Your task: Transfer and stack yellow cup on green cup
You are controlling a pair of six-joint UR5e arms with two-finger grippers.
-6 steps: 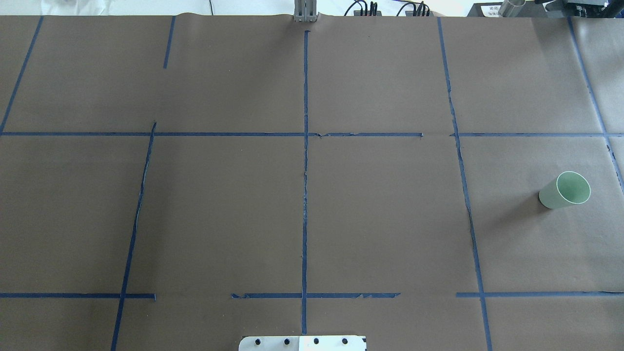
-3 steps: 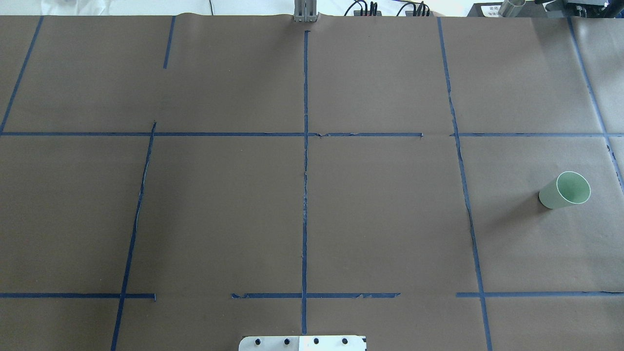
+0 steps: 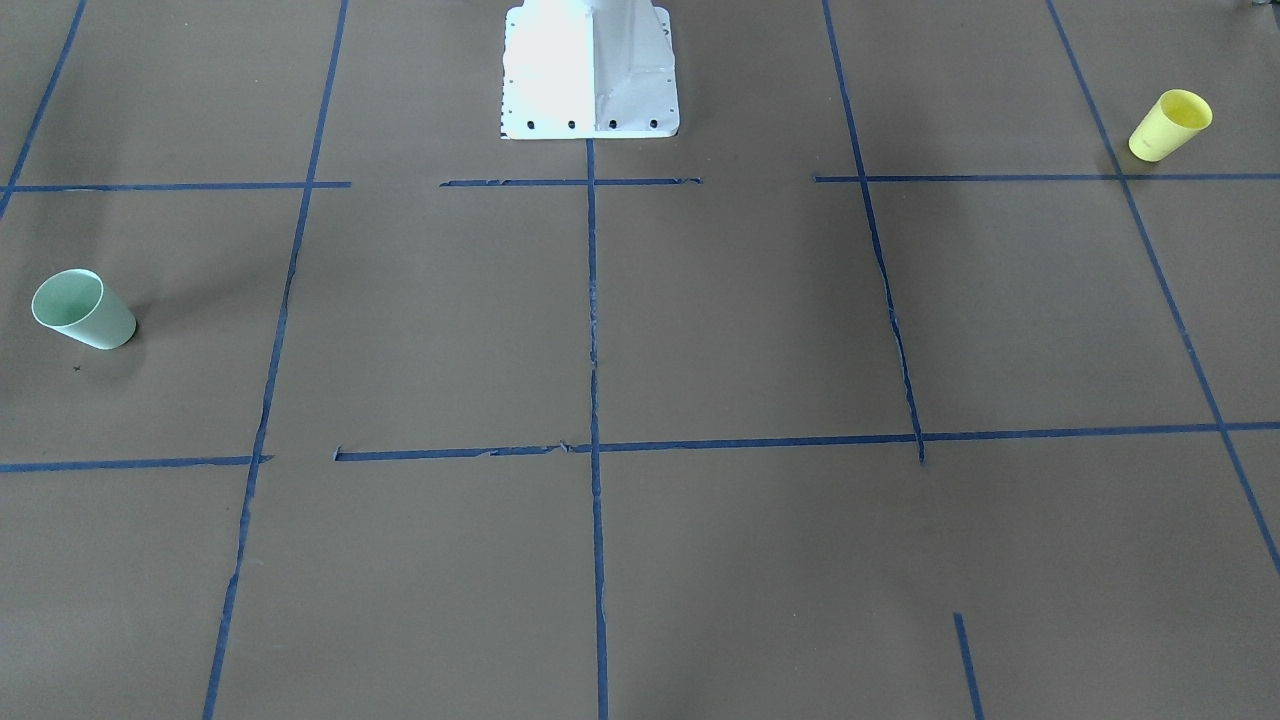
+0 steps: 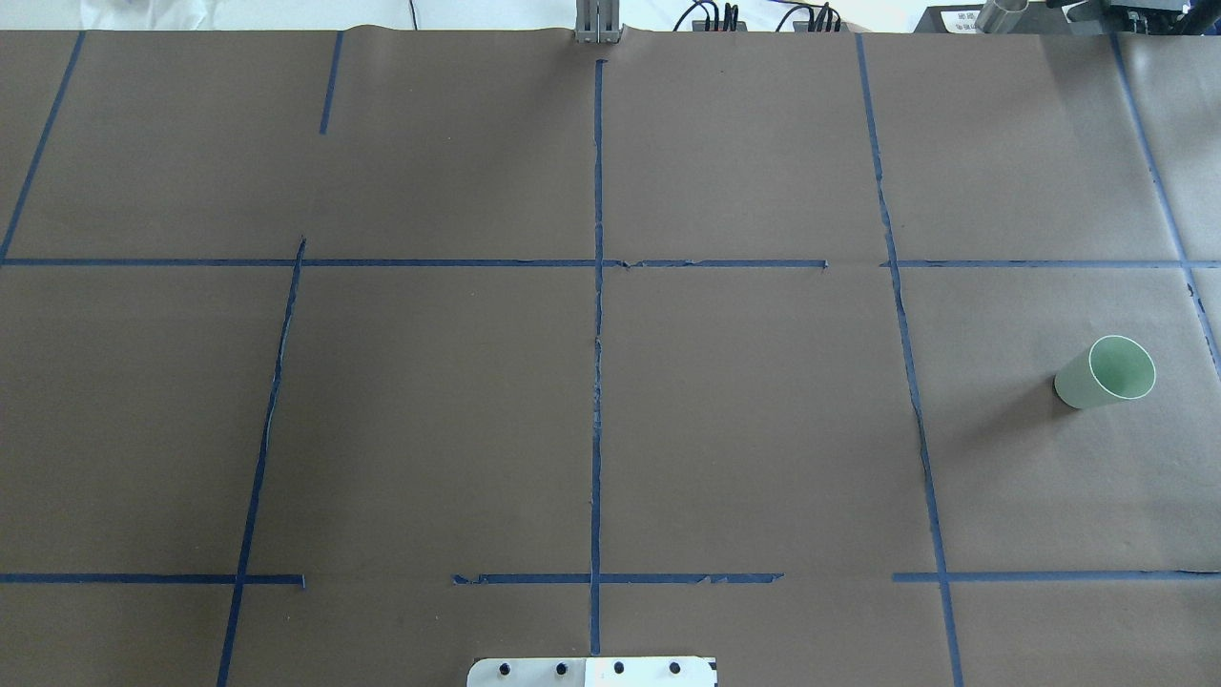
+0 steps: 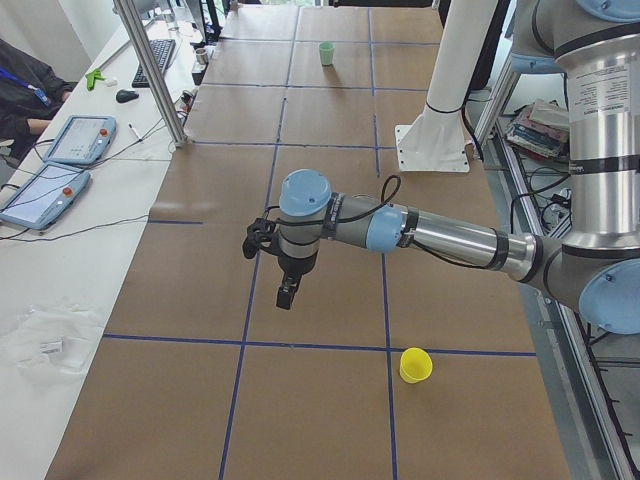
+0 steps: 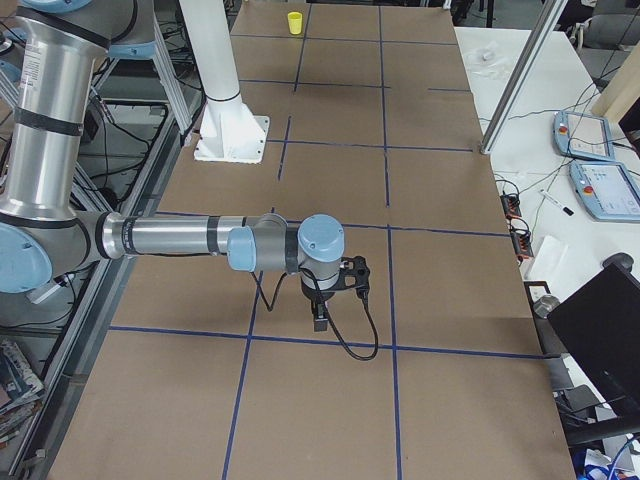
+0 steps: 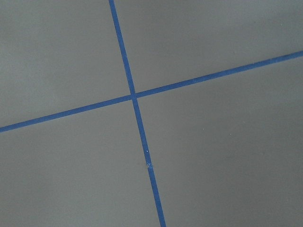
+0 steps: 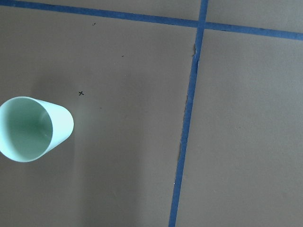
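Observation:
The yellow cup [image 3: 1170, 125] stands upright, mouth up, on the brown table, at the end on my left; it also shows in the exterior left view [image 5: 415, 365] and far off in the exterior right view [image 6: 294, 22]. The green cup [image 4: 1105, 372] stands upright at the end on my right, also in the front view [image 3: 83, 309] and the right wrist view [image 8: 33, 128]. My left gripper [image 5: 287, 295] hangs above the table, apart from the yellow cup. My right gripper [image 6: 320, 322] hangs above the table near the green cup. I cannot tell whether either gripper is open or shut.
The white robot base [image 3: 590, 70] stands at the table's middle edge. Blue tape lines [image 4: 597, 315] divide the brown table. A side table with tablets [image 5: 50, 165] and a metal post [image 5: 150, 70] runs along the far side.

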